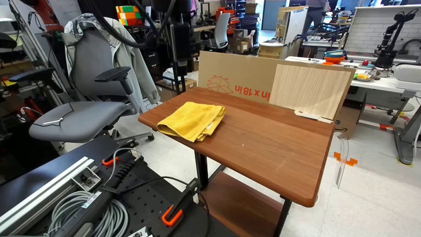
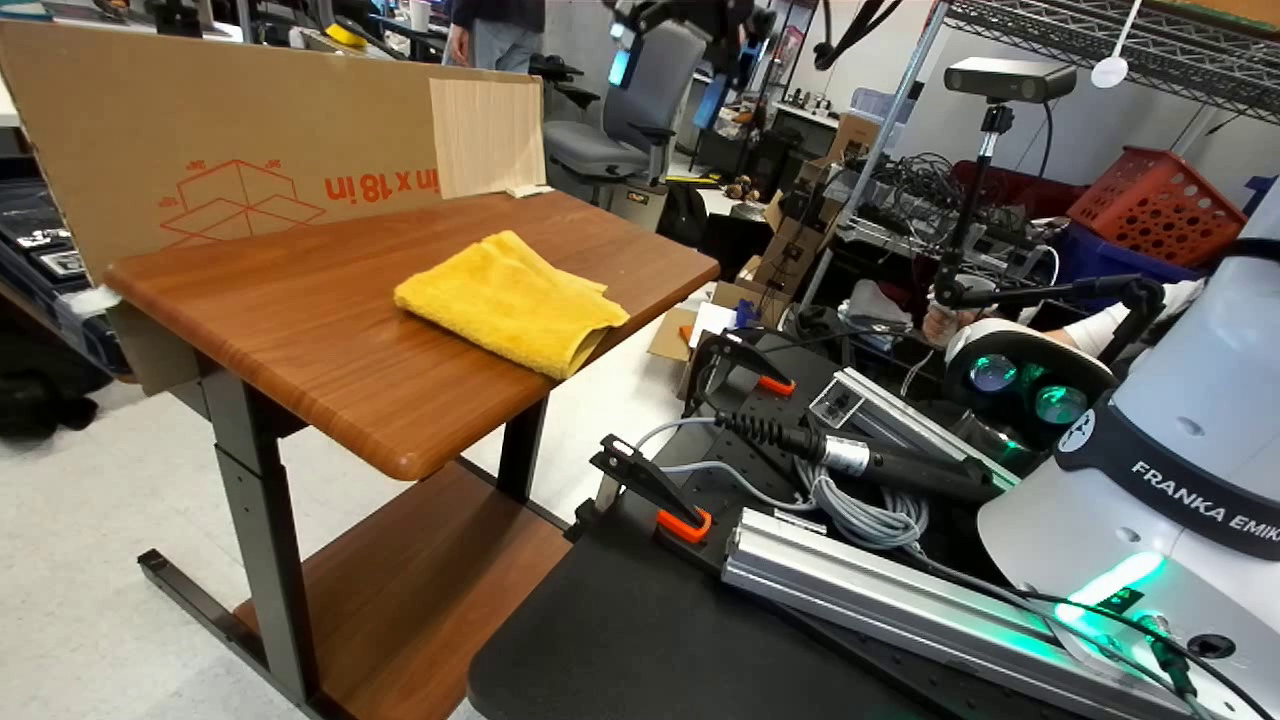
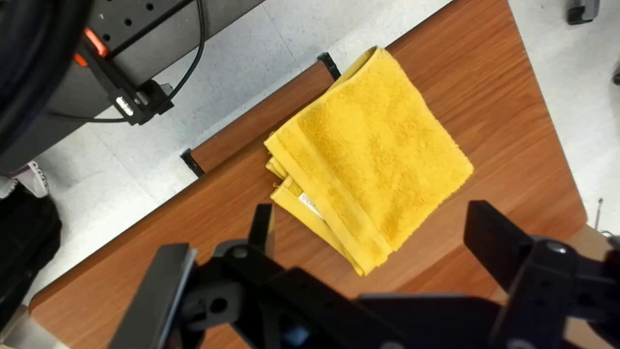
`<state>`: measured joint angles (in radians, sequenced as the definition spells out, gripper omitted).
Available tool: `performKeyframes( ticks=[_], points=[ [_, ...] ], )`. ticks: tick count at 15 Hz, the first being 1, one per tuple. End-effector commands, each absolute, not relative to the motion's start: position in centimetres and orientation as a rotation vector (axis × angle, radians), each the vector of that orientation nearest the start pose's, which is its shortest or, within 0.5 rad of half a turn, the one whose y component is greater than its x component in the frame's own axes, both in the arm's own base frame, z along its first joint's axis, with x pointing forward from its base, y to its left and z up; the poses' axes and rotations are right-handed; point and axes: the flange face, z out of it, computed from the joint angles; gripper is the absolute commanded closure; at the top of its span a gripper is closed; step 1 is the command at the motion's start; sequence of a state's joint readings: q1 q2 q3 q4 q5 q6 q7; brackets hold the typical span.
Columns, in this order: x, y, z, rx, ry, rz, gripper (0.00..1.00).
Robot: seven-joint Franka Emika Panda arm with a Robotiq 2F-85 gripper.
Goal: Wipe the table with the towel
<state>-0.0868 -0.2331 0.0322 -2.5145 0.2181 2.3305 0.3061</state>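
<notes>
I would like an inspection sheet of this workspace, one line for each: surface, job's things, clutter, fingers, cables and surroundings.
Surface: brown table, one small pale speck showing in an exterior view.
Job's things: yellow towel, folded, at the table's edge; overhang hard to tell.
Clutter: pale board against cardboard sheet at another table edge; clamps on black bench.
Fingers: spread apart, not holding the towel.
Cables: grey coil on the bench; black cable loops past its edge.
Surroundings: grey chair with jacket; person partly visible in the background.

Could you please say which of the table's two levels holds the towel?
The tabletop, the upper one: the towel lies there, not on the shelf below.
</notes>
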Motion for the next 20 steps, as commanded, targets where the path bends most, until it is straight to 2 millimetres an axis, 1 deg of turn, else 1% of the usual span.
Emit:
performKeyframes(
  ticks=[1, 3, 5, 10, 12, 15, 16, 18, 20],
  points=[
    [48.4, 0.5, 29.8, -2.921, 0.912, 0.085, 0.0],
    [49.8, 1.1, 25.6, -2.94, 1.008, 0.159, 0.0],
    [51.5, 1.2, 21.7, -2.95, 1.086, 0.207, 0.0],
    [54.3, 1.2, 14.7, -2.919, 1.186, 0.257, 0.0],
    [55.1, 1.2, 12.7, -2.915, 1.211, 0.268, 0.0],
    [56.4, 0.6, 11.3, -2.904, 1.262, 0.26, 0.0],
    [57.0, -0.2, 11.5, -2.903, 1.276, 0.231, 0.0],
    [57.7, -3.2, 12.3, -2.899, 1.325, 0.18, 0.0],
    [57.9, -7.8, 13.3, -2.855, 1.411, 0.159, 0.0]
  ],
)
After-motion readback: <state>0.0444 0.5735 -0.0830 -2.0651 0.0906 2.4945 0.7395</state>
